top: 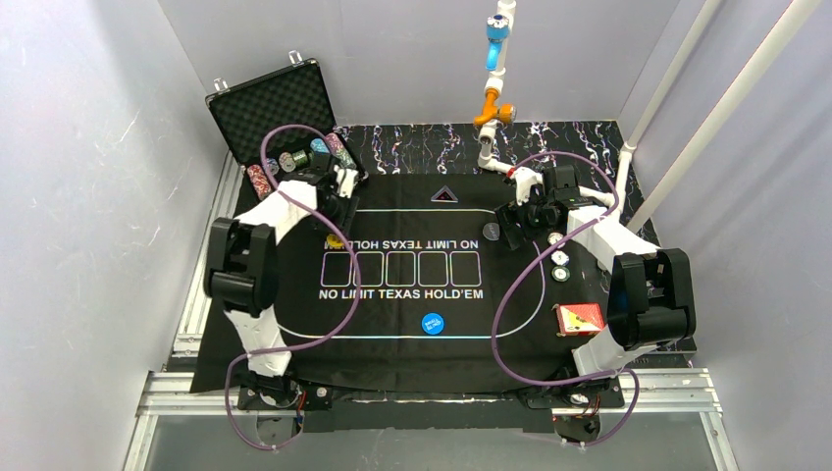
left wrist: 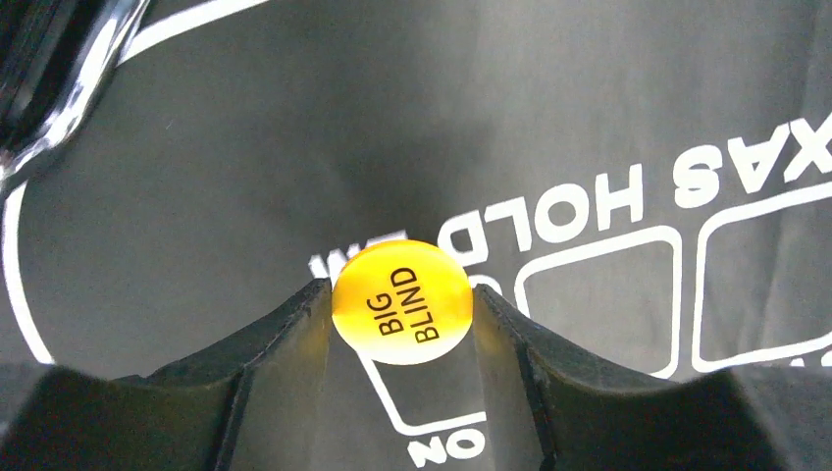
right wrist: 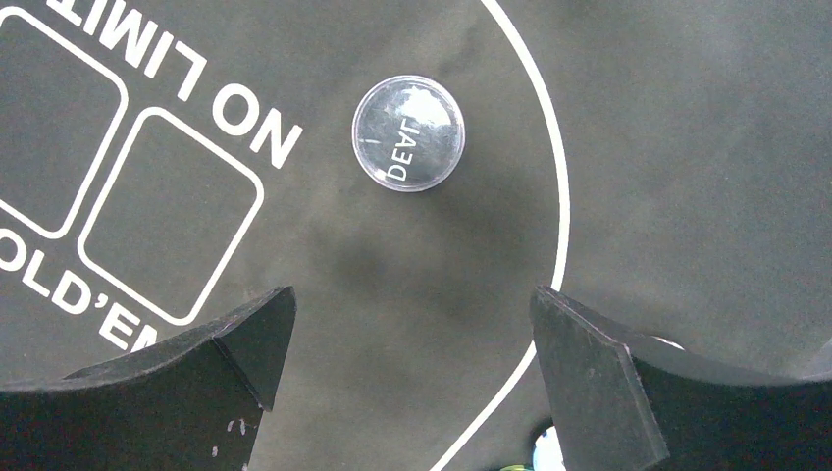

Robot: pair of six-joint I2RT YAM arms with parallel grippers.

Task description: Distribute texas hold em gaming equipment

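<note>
A yellow button marked BIG BLIND (left wrist: 402, 302) sits between the fingertips of my left gripper (left wrist: 402, 290), which is shut on it from both sides just above the mat's printed lettering. From above, that yellow button (top: 335, 241) is a small spot under the left gripper (top: 338, 234) at the mat's left end. My right gripper (right wrist: 412, 299) hangs open over the mat with nothing between its fingers. A clear dealer button (right wrist: 408, 132) lies flat beyond them, apart from both. A blue button (top: 433, 322) rests near the mat's front line. The red-backed deck (top: 579, 318) lies at the right.
The black mat (top: 392, 339) covers the table. An open foam-lined case (top: 280, 103) stands at the back left with striped chips (top: 294, 160) in it. Loose chips (top: 560, 274) lie on the mat's right side by the right arm. A white pole rises at the back.
</note>
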